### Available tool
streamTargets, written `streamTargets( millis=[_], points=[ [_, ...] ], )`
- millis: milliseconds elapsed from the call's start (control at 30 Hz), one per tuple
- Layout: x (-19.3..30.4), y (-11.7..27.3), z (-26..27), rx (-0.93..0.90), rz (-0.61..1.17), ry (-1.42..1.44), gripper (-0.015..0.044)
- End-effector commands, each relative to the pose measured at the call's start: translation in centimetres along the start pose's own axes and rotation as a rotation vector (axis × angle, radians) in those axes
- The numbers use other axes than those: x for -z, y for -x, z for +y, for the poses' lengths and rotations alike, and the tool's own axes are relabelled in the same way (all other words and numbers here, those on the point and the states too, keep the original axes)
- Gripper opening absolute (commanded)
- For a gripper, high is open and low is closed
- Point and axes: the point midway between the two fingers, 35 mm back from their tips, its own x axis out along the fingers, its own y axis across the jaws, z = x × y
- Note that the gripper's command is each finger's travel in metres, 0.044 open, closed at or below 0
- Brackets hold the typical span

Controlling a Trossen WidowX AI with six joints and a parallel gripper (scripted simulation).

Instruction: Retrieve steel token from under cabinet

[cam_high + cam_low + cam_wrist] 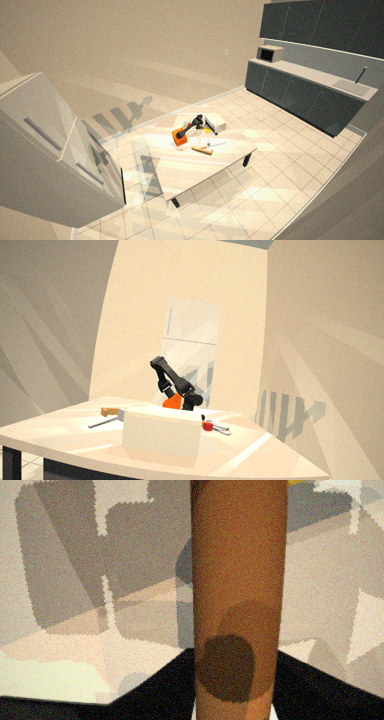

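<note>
Camera placement, three views.
Top view: high, well back, looking obliquely down on the pale wooden bench (186, 175) (70, 438). Exterior view: low, near, facing the white box-shaped cabinet's (216, 121) (161, 432) plain side, arm beyond; both share these. Wrist view: very close, facing along the black pincer (229, 657) fingers and brown rod (239, 570).

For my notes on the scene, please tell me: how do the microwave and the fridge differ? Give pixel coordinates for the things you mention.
The microwave (278, 52) stands on the counter (311, 72); the fridge (33, 181) (192, 322) stands on the floor. The microwave is small, while the fridge is tall. The microwave has a dark window; the fridge has long handles. Both are box-shaped.
</note>
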Motion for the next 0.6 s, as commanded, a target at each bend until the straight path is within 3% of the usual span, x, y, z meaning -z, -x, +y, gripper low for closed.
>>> streamTargets(
  millis=[0, 567],
  points=[
    [0.9, -0.1, 0.0, 0.003, 0.002, 0.002, 0.0],
    [3.4, -0.1, 0.1, 0.003, 0.003, 0.002, 0.0]
  ],
)
